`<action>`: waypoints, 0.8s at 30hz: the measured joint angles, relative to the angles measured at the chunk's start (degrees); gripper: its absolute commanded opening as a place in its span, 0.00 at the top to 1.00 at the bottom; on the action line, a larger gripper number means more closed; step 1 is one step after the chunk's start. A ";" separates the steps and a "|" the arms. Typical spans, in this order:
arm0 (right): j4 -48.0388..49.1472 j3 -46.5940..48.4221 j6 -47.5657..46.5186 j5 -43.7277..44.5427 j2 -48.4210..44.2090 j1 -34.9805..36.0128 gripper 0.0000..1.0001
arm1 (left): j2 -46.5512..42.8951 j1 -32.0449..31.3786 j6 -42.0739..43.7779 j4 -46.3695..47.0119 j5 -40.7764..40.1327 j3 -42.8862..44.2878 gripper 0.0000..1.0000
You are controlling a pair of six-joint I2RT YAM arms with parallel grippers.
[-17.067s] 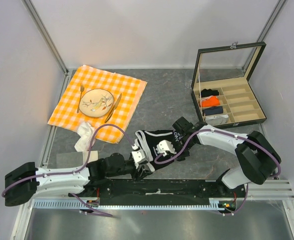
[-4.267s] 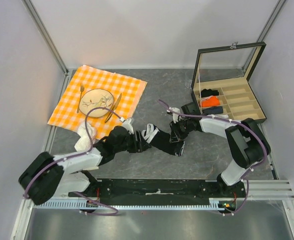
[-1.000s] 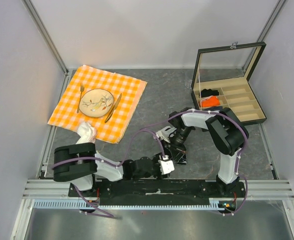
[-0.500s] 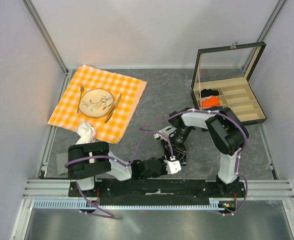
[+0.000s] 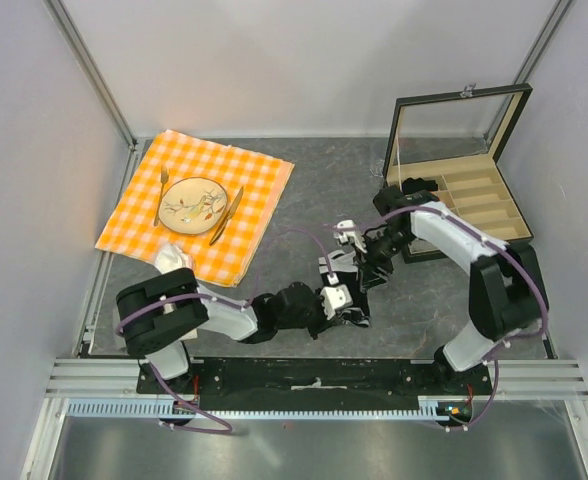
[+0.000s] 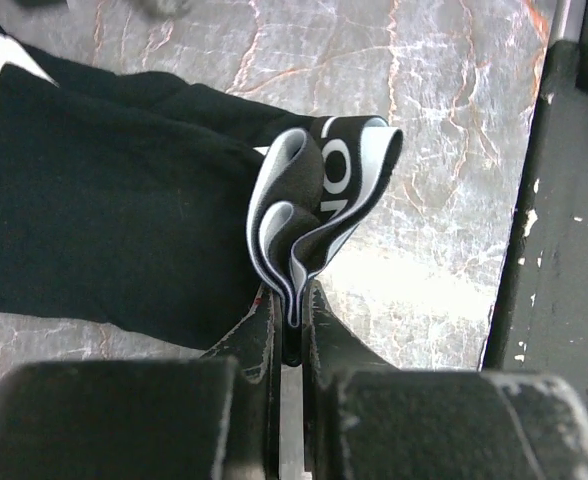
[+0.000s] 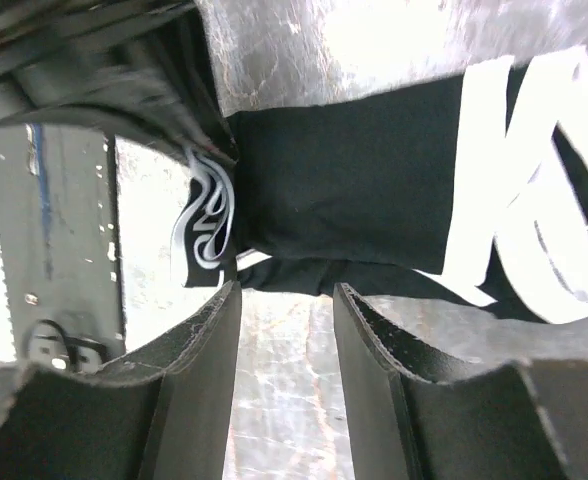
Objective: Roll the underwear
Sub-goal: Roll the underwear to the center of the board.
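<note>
The underwear (image 6: pixel 104 200) is black fabric with white trim, lying bunched on the grey marbled table. Its folded white-lettered waistband (image 6: pixel 324 195) stands up from the fabric, and my left gripper (image 6: pixel 292 305) is shut on the band's lower fold. From the top view the left gripper (image 5: pixel 334 298) sits low near the table's front edge, with the underwear (image 5: pixel 357 316) beside it. My right gripper (image 7: pixel 286 300) is open with nothing between its fingers, just short of the black fabric (image 7: pixel 354 180); white leg trim (image 7: pixel 494 200) shows on the right. The right gripper (image 5: pixel 367 265) hovers just behind the left one.
An orange checked cloth (image 5: pixel 254 185) with a plate (image 5: pixel 194 203), fork and knife lies at the back left. A white crumpled rag (image 5: pixel 169 262) sits beside it. An open compartment box (image 5: pixel 474 205) stands at the right. The black base rail (image 6: pixel 564 250) runs close to the waistband.
My left gripper has shifted right and shut on the waistband. The right gripper has opened, let go of the fabric and drawn back; its elbow swung toward the box.
</note>
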 measured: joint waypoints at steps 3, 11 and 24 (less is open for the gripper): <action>-0.42 -1.25 -5.27 0.15 -6.49 0.00 0.47 | -0.07 4.66 -5.31 -3.50 6.88 1.81 0.98; 2.97 -14.34 -17.20 -1.11 -24.59 3.08 0.39 | 8.94 15.96 -21.90 -15.30 26.62 15.10 0.98; 25.20 -29.92 -16.55 12.15 -28.81 13.44 0.33 | 17.92 22.91 -39.67 -23.50 39.87 24.22 0.98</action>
